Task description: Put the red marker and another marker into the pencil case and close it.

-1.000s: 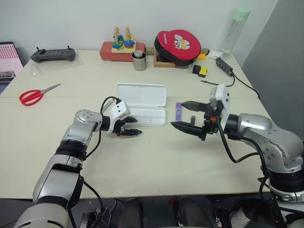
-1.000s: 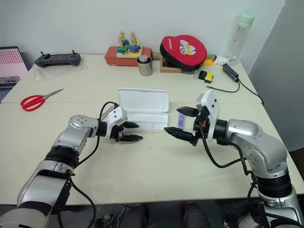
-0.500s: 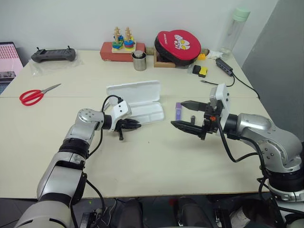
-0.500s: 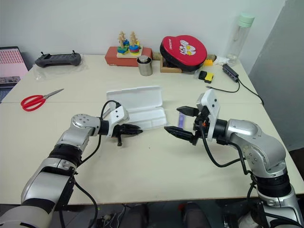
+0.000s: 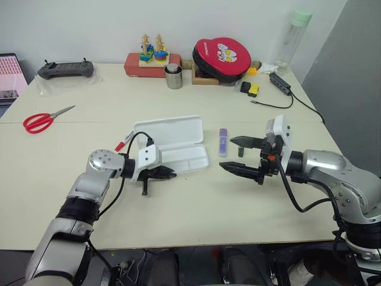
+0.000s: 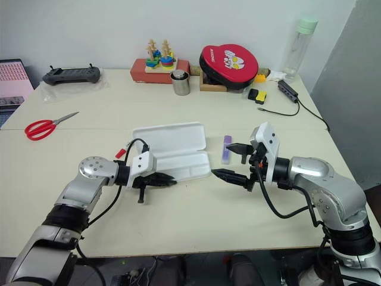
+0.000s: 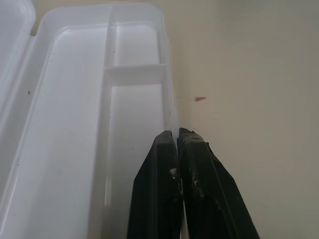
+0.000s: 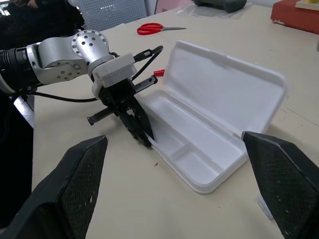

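1. Pencil case [image 5: 172, 146]: white, lid open, shallow divided tray empty, mid-table.
2. Left gripper [image 5: 169, 174] pinched closed on the case's near rim.
3. Right gripper [image 5: 241, 154] spread wide, empty, near purple marker [image 5: 223, 142].

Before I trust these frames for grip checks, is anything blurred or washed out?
Left wrist view: black fingers soft, flat white plastic pencil case pale, its dividers readable. Right wrist view: near fingers blurred, case sharp. Eye views: evenly lit.

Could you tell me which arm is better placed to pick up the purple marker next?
The right: its pincer is open beside the purple marker, while the left pincer is shut on the pencil case rim.
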`<state>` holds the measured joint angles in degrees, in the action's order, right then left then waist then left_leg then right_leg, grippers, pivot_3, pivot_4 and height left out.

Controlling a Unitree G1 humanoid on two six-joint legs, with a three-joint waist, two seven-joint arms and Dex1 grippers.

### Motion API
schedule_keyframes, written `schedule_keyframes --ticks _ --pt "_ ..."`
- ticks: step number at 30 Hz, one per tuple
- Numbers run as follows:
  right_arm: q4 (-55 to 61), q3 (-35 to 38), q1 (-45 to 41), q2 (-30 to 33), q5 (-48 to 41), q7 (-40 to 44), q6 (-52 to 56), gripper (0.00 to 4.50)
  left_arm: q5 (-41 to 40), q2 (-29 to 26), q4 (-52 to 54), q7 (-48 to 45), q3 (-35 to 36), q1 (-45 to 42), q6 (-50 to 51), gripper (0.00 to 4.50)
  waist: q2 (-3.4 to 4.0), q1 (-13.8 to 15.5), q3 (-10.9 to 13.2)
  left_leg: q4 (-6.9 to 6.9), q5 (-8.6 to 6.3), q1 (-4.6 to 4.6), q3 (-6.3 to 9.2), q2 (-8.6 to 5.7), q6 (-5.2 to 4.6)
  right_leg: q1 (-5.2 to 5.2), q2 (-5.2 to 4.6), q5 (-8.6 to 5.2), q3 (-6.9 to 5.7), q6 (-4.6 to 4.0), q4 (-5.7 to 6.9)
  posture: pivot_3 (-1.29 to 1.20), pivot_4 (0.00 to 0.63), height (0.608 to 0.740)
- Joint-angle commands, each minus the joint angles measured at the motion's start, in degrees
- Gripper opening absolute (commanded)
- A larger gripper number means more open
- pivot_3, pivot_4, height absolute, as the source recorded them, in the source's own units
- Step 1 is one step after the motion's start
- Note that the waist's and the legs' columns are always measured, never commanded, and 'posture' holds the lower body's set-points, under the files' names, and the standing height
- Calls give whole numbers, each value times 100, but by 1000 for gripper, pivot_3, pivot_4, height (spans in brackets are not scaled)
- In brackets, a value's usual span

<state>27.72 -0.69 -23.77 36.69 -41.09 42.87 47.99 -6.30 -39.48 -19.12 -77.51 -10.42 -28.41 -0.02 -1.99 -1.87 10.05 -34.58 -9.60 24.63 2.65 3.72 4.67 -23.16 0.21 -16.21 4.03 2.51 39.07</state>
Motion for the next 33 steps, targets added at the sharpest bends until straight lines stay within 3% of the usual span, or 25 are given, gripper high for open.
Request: schedule_keyframes --ticks 1,8,13,18,21,23,26,30,33 --pt "230 87 2 79 -90 49 -20 4500 -99 -222 420 -446 -142 215 -51 3 0 0 0 -3 0 0 0 0 0 0 0 -1 1 5 0 0 150 740" --pt "112 -39 -50 84 -4 85 -94 4500 18 -160 143 -358 -90 26 -343 3 0 2 0 -20 0 1 -2 0 0 3 0 2 3 20 0 0 150 740" --pt "81 -41 -51 40 -4 83 -104 4500 -156 -125 309 -269 68 -24 -284 1082 0 3 0 -20 0 2 -1 0 -1 3 0 3 3 21 0 0 150 740" --pt "49 24 -30 -3 -58 74 -111 4500 -1005 -225 1337 -193 535 77 804 2003 0 2 0 -21 0 8 0 1 -1 0 1 3 2 21 0 0 150 740" --pt "69 60 -18 -4 -66 61 -114 4500 -1830 -260 2156 232 1096 177 1957 2697 0 0 0 -22 0 9 0 2 -1 -1 1 3 2 22 -1 0 150 740" --pt "97 161 -86 -80 -157 -12 -110 4500 -2843 -242 2464 764 1888 10 2947 3108 0 -1 1 -21 0 7 1 2 -1 0 2 2 2 22 -1 0 150 740" --pt "143 303 -278 -218 -326 -145 -82 4500 -3585 -264 2225 1718 2954 -423 3675 3729 -1 -9 3 -25 0 7 8 8 -1 0 9 3 -2 24 3 0 150 740" --pt "-109 211 -707 -451 -122 -385 -189 4500 -2810 -461 1349 2503 3115 -508 3329 4476 9 -39 -3 -28 1 -1 9 10 -2 5 15 9 2 29 2 0 150 740" --pt "-219 108 -916 -610 -39 -457 -238 4500 -2351 -419 744 2819 2956 -506 2956 4491 8 -24 -4 -27 1 -11 8 8 -2 14 13 9 2 28 -1 0 150 740"
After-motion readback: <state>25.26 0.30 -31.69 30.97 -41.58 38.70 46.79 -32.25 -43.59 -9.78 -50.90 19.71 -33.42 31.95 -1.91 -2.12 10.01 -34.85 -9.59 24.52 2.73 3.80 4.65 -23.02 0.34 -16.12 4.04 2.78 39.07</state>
